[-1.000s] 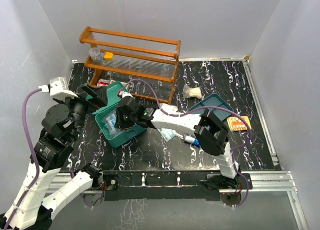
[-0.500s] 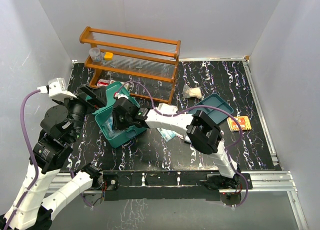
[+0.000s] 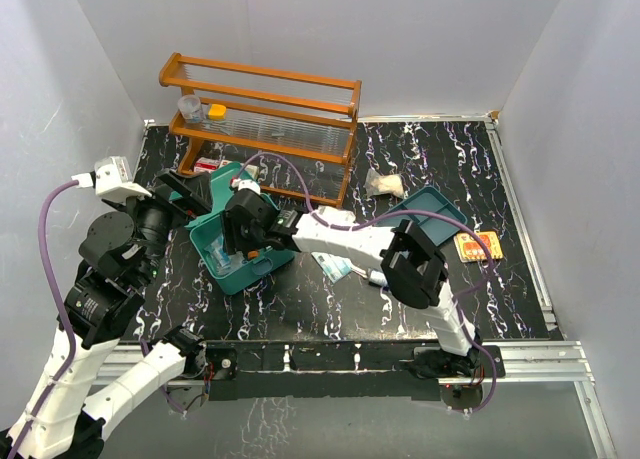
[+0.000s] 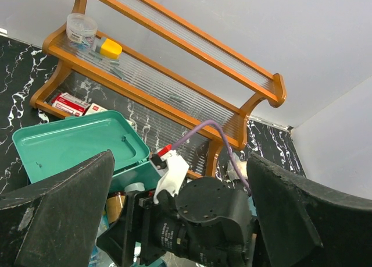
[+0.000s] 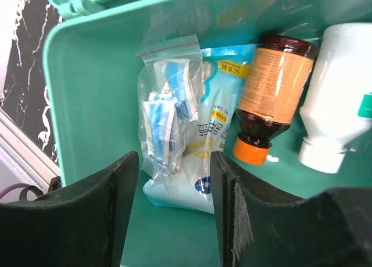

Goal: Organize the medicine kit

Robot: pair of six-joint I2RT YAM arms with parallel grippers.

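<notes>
Now the medicine kit [image 3: 262, 266] sits open on the desk [image 3: 420, 149], just in front of the wooden rack's [image 3: 260, 79] left end. The right tool [image 5: 174, 162] hangs released over it, jaws apart above a zip bag [image 5: 165, 104], brown bottle [image 5: 273, 81] and white bottle [image 5: 343, 98]. The left tool [image 4: 180, 162] gapes wide near the lid, grasping nothing.
</notes>
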